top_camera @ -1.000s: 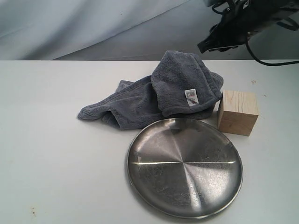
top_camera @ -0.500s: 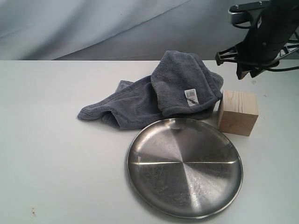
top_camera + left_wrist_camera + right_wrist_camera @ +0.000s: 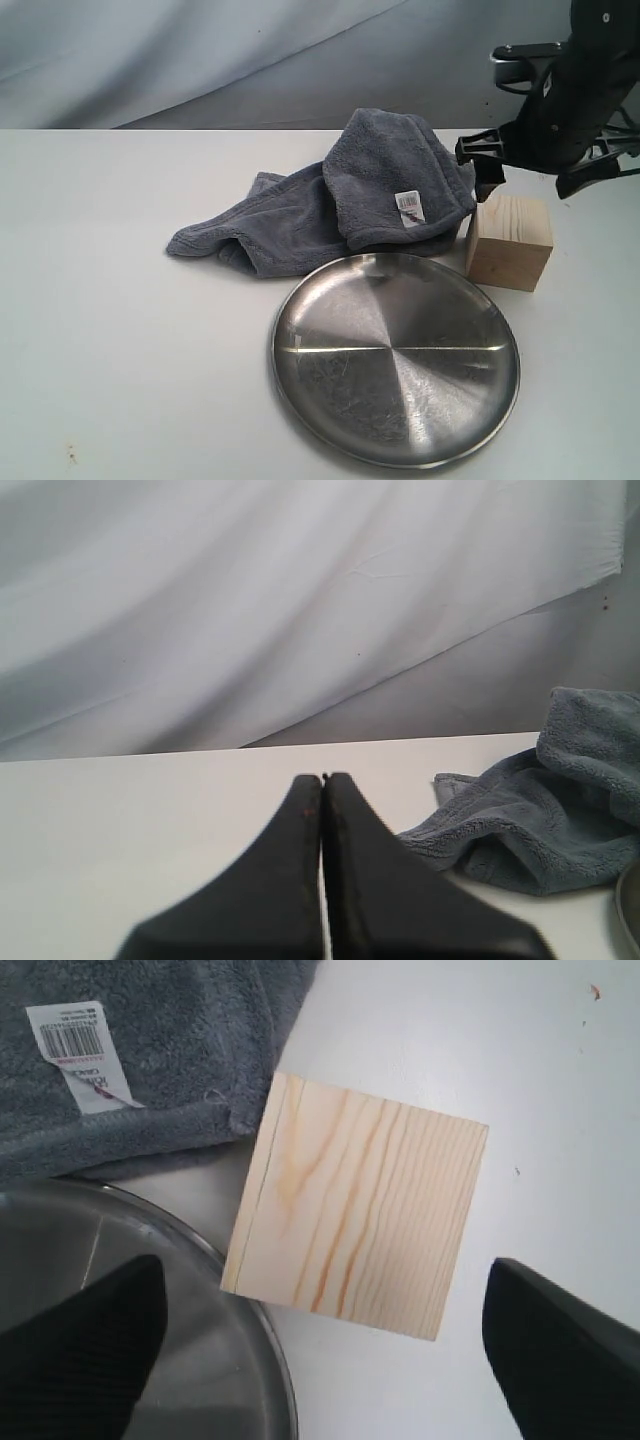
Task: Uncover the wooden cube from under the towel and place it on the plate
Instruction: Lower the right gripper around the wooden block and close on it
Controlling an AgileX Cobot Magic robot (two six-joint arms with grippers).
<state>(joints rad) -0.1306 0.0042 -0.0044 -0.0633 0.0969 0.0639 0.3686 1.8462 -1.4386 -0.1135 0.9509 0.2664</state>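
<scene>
The wooden cube (image 3: 508, 242) sat uncovered on the white table (image 3: 120, 330), toward its right edge and about midway between the far and near edges, not on the plate (image 3: 396, 358). The round steel plate lay toward the near edge, its rim just beside the cube's lower corner; whether they touched could not be told. The dark grey towel (image 3: 330, 200) lay bunched toward the far edge, its white label (image 3: 408, 208) facing up and its folded hem close against the cube's side. The right gripper (image 3: 527, 180) hung directly over the cube with its jaws spread wide; in the right wrist view the block lay between the two black fingers (image 3: 80, 1350) with bare gaps on both sides, nothing grasped. The left gripper (image 3: 323, 780) was clenched, fingertips pressed together on nothing, pointing level, well away from the towel.
</scene>
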